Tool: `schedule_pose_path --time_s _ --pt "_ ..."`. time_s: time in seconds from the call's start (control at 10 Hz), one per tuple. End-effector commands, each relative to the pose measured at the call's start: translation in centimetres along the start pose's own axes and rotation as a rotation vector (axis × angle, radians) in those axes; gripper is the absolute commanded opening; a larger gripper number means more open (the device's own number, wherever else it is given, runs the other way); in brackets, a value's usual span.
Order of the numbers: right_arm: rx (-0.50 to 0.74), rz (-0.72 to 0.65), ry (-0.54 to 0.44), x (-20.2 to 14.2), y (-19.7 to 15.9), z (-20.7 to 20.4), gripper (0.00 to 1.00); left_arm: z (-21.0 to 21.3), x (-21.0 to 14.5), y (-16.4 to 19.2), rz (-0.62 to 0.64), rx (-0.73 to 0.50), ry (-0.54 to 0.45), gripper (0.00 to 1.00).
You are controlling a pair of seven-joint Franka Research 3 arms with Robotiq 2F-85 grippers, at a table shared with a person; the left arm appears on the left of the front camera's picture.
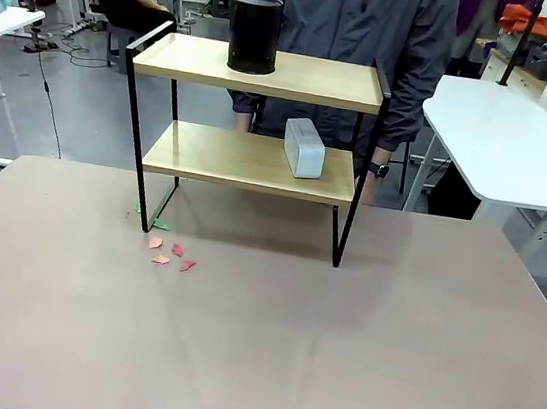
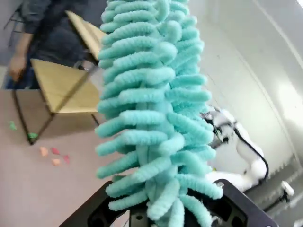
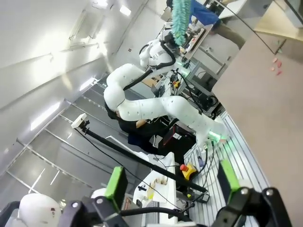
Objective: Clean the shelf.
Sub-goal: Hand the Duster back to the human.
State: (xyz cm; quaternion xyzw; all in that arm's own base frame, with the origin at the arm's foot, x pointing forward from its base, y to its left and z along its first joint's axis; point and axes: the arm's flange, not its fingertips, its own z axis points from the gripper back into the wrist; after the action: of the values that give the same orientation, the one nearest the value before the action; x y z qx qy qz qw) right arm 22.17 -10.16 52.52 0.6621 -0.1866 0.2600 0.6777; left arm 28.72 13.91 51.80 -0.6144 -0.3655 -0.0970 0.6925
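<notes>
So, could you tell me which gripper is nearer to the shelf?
Left. The left gripper, shut on the duster, has the shelf just ahead. The open right gripper faces away, off the table.

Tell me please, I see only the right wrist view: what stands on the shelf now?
Observer: On the top board of the shelf stands a black cylinder, upright, toward the left side.
Operator: And the lower board?
Observer: A small grey-white box stands there, toward the right side.
Operator: I see a turquoise duster far away. Is it really held?
Observer: Yes. In the left wrist view the left gripper is shut on the base of the duster.
Operator: Is the person touching the shelf?
Observer: I cannot tell; the person stands right behind it, and one hand hangs behind the right rear leg.
</notes>
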Motion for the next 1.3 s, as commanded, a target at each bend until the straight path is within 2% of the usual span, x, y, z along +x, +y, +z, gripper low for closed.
schedule_pose_path --time_s 0.0,0.1,0.2,0.3,0.6,0.7,0.8,1.2 --pt "0.004 0.017 -0.003 0.2 -0.1 0.3 1.00 -0.8 0.2 2.6 0.178 0.075 -0.033 0.00" --pt "0.004 0.017 -0.003 0.2 -0.1 0.3 1.00 -0.3 0.3 3.8 0.240 0.159 -0.049 0.00" --pt "0.004 0.017 -0.003 0.2 -0.1 0.3 1.00 0.1 0.1 4.8 0.302 0.189 -0.044 0.00" --pt "0.004 0.017 -0.003 0.2 -0.1 0.3 1.00 0.2 -0.2 6.0 0.364 0.197 -0.040 0.00" --pt "0.004 0.017 -0.003 0.2 -0.1 0.3 1.00 0.3 -0.6 7.6 0.439 0.228 -0.033 0.00" --pt "0.004 0.017 -0.003 0.2 -0.1 0.3 1.00 0.0 -0.8 8.2 0.519 0.256 0.008 0.00" --pt "0.004 0.017 -0.003 0.2 -0.1 0.3 1.00 0.2 -1.0 8.2 0.420 0.223 -0.038 0.00" --pt "0.004 0.017 -0.003 0.2 -0.1 0.3 1.00 0.2 -1.0 8.2 0.420 0.223 -0.038 0.00"
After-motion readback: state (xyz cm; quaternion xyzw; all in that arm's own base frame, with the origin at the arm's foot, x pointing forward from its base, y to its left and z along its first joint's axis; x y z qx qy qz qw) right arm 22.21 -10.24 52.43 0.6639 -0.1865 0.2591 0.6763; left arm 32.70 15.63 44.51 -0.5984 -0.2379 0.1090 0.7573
